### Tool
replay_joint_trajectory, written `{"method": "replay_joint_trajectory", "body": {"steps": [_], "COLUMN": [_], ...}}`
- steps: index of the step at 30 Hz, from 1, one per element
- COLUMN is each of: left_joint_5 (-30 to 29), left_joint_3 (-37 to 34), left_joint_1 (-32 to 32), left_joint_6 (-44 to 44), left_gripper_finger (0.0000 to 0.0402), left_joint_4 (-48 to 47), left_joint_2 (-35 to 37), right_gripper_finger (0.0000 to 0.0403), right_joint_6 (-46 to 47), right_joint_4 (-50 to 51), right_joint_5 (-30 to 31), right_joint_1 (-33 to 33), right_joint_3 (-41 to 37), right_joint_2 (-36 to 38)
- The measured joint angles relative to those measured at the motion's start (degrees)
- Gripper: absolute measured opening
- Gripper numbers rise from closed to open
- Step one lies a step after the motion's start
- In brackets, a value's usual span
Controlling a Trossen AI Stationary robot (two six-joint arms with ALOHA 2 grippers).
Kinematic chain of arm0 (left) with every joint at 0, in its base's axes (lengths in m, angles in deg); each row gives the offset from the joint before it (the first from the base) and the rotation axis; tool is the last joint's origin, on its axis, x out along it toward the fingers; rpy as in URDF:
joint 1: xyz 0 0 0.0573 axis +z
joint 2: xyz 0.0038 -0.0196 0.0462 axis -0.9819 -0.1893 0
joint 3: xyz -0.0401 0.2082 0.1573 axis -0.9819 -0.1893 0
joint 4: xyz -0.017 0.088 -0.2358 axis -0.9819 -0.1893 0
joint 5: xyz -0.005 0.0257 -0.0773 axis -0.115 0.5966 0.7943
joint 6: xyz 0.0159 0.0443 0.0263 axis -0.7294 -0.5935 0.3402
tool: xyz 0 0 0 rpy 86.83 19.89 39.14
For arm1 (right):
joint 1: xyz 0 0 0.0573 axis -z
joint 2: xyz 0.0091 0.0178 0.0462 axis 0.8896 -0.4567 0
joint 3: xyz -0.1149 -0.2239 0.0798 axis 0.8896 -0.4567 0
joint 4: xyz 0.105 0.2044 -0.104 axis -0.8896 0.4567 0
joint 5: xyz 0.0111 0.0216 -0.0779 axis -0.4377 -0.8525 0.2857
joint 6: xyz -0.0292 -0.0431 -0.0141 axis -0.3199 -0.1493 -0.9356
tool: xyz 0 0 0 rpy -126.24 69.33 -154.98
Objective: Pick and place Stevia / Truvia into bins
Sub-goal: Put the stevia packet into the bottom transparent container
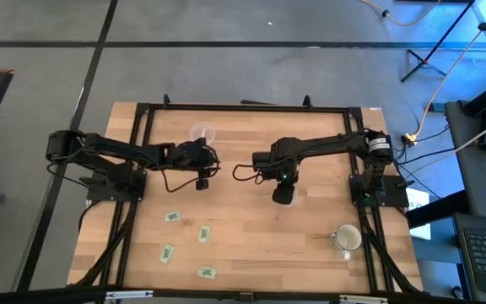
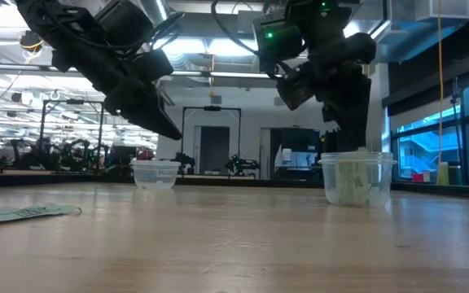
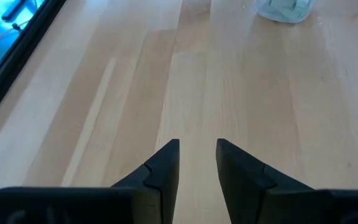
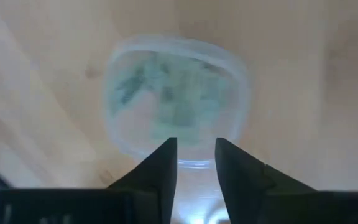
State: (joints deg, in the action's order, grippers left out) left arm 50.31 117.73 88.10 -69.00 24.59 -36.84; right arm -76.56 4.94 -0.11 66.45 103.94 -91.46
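Right gripper (image 4: pixel 193 155) directly over the right clear cup (image 2: pixel 356 178), fingers slightly parted and empty, green packets (image 4: pixel 179 99) inside; left gripper (image 3: pixel 197 158) idle, parted, above bare table (image 1: pixel 251 241); four packets (image 1: pixel 172 216) lie near-left.

High cam looks straight down on the whole tabletop (image 1: pixel 251 228); low cam sits at surface level facing the room. Wrist cams sit close — right one looks down into the cup (image 4: pixel 173 99) that the low view (image 2: pixel 355 179) shares.
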Motion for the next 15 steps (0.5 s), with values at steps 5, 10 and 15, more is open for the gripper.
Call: {"method": "replay_joint_trajectory", "body": {"steps": [5, 10, 15], "left_joint_5": [-1.34, -0.12, 0.71], "left_joint_3": [0.00, 0.02, 0.02], "left_joint_1": [0.02, 0.02, -0.43], "left_joint_6": [-2.11, -3.33, -4.78], "left_gripper_finger": [0.0102, 0.0102, 0.0102], "left_joint_4": [-0.40, -2.69, -7.35], "left_joint_2": [0.00, 0.42, 3.56], "right_gripper_finger": [0.0115, 0.0116, 0.0116], "right_joint_6": [-0.27, -5.74, -11.18], "right_joint_4": [4.05, 2.55, -7.44], "right_joint_5": [5.47, 5.66, 5.69], "right_joint_1": [0.01, -0.01, -0.01], "right_joint_3": [3.38, 5.07, 5.07], "right_joint_2": [0.11, 1.54, 4.23]}}
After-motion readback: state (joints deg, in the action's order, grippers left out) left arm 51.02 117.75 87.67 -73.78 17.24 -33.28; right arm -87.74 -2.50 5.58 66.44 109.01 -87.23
